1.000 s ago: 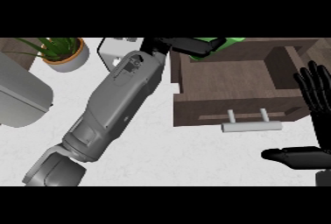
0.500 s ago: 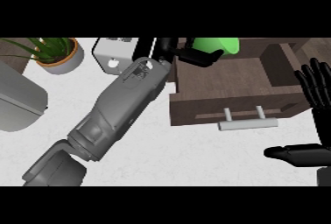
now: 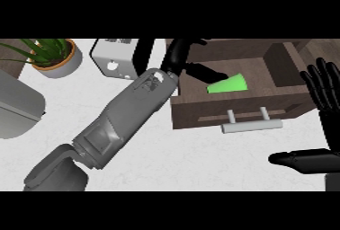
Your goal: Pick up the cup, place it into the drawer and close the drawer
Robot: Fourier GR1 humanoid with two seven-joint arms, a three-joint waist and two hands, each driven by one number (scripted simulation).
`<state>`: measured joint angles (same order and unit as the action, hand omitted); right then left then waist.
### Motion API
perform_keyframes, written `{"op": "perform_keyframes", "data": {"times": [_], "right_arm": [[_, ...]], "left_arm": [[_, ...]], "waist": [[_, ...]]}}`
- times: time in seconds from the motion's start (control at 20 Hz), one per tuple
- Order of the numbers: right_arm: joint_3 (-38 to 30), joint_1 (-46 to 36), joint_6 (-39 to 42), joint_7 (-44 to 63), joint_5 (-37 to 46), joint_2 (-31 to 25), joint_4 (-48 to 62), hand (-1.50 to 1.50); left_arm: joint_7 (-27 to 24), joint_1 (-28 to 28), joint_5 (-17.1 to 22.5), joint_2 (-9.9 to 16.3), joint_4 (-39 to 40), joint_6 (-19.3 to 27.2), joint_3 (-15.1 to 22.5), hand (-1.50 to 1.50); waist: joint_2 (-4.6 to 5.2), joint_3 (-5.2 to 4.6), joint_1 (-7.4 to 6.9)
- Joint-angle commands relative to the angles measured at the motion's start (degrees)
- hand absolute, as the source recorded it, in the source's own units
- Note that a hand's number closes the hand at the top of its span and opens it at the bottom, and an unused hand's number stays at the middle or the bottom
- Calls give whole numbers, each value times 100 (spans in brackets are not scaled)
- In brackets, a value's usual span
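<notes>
A bright green, smooth, cone-shaped cup lies tipped on its side inside the open dark-brown wooden drawer, towards the drawer's left half, resting on its floor. The drawer is a boxy, wood-grained tray with thick walls, and a pale grey cylindrical bar handle stands off its front panel on two short posts. The left hand, matte black, comes in over the drawer's rear left corner at the end of a long grey, smooth-shelled forearm that slants across the white, faintly marbled countertop. Its fingers are released, with one pointing towards the cup's upper left edge; whether it touches the cup cannot be told. The right hand rests at the view's right edge, fingers straight and spread upward, thumb jutting left, holding nothing. Further left stand a leafy green plant in a round terracotta-rimmed pot and a boxy white toaster
</notes>
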<state>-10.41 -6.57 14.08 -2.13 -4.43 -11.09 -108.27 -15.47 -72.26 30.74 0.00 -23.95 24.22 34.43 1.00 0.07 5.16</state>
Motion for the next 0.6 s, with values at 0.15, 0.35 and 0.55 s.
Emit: {"op": "perform_keyframes", "data": {"times": [0.15,0.35,0.55], "right_arm": [[-43,169,232,-429,-167,42,233,-150],[1,243,654,-39,-1011,75,-137,-150],[-140,95,871,242,-1228,-285,-261,150]], "left_arm": [[-276,-76,310,0,-168,403,206,-150],[-516,-84,475,0,-433,494,197,-150],[-651,-334,685,0,-565,407,-124,-150]], "waist": [[19,2,-10],[-33,-2,-73],[-61,-5,-235]]}}
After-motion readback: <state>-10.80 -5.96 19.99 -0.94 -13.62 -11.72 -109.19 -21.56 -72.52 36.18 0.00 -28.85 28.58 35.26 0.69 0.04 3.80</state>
